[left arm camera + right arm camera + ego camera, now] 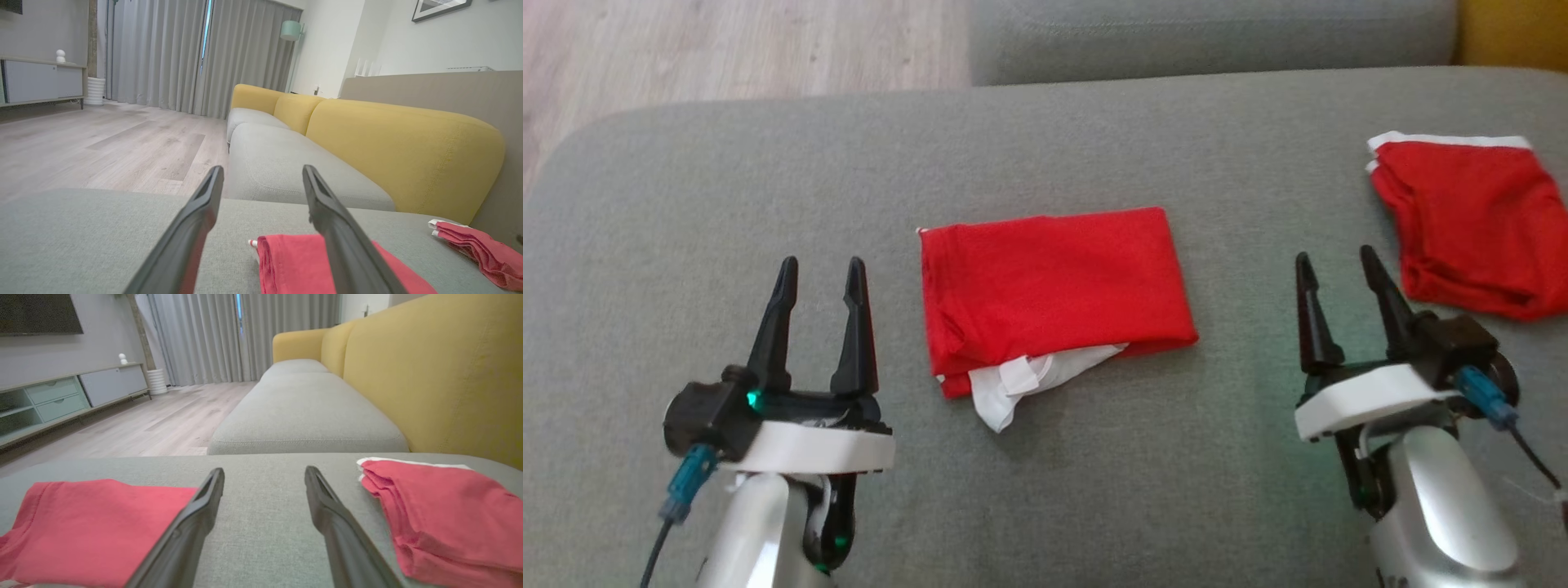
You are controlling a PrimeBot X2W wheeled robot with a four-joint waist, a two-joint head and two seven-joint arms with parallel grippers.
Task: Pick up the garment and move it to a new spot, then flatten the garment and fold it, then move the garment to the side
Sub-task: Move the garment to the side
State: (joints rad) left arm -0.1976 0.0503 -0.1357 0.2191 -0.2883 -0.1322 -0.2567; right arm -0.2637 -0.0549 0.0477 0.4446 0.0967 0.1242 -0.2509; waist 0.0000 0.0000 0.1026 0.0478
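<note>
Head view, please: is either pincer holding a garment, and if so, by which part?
Nothing is held: the left pincer and right pincer are both open and empty, clear of the folded red garment lying between them.

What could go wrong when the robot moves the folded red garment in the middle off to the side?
The white layer pokes out from under the folded garment at its near edge; a pinch on one layer may pull the fold apart. The other red garment lies just beyond the open right hand, so a move to that side could bump or cover it.
</note>
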